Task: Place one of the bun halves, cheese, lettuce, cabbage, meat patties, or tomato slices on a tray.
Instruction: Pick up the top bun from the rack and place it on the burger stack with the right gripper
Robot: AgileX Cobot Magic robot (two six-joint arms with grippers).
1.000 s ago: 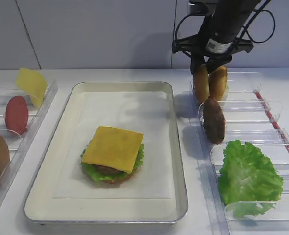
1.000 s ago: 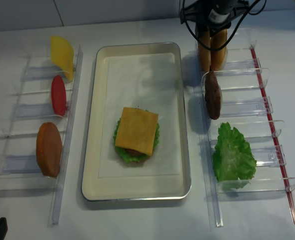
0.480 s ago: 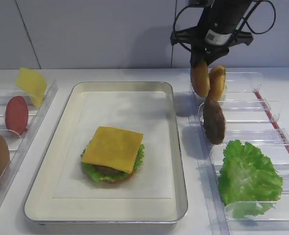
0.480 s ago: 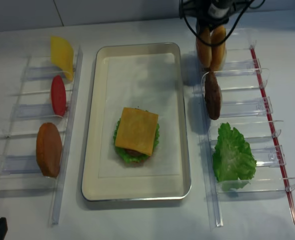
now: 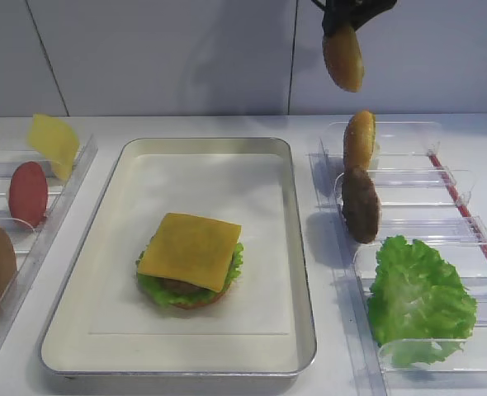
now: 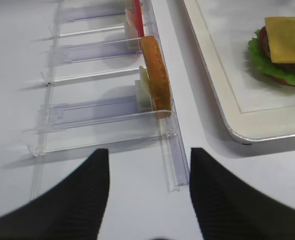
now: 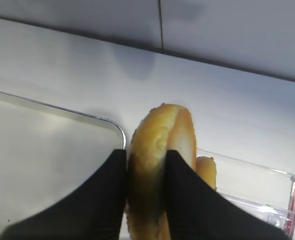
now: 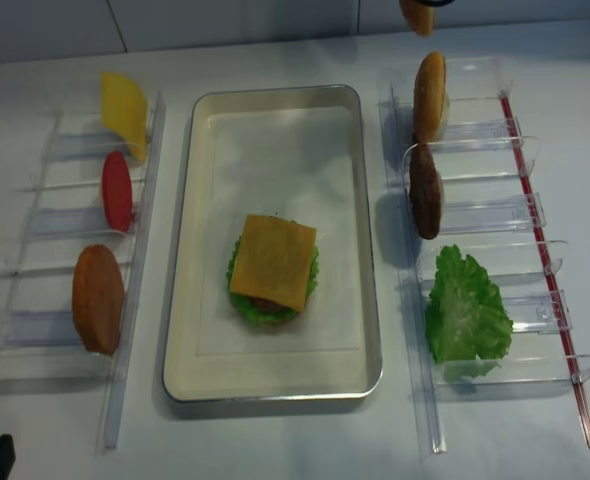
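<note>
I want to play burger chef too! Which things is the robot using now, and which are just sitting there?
In use:
- bun half gripped by the right end effector
- tray with the stacked burger

Just sitting:
- lettuce
- patty
- tomato slice
- spare cheese
- racked bun

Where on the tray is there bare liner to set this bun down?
On the tray, the liner is bare across the whole far half, between the back rim and the cheese-topped stack. A narrower strip lies between the stack and the near rim. Both side racks are crowded; the right one holds a bun, patty and lettuce.
</note>
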